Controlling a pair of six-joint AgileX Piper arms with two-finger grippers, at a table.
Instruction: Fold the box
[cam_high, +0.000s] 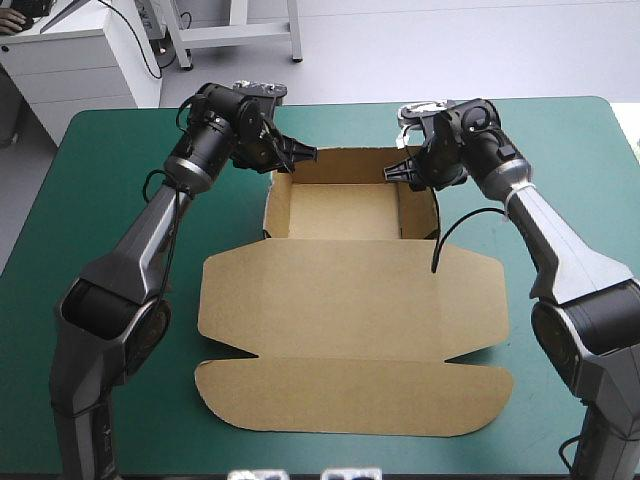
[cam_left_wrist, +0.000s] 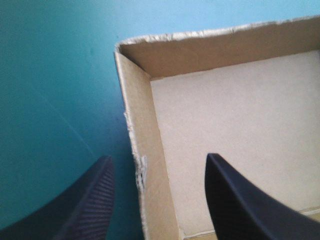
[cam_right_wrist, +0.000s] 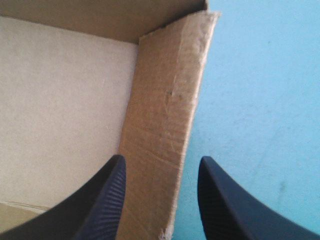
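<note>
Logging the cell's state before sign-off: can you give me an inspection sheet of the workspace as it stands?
Surface: teal-green cover, lying flat.
Job's things: box, brown, an open tray with walls raised at the far side, lid flat toward the near edge.
Clutter: nothing seen.
Grippers: left gripper open, astride the tray's left wall; right gripper open, astride its right wall.
Cables: black ones on both arms.
Surroundings: white furniture and a metal stand beyond the far edge.

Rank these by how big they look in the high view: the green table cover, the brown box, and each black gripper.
Largest: teal-green cover.
Next: box.
Smallest: left gripper and right gripper, which look about alike, so I won't rank them.
</note>
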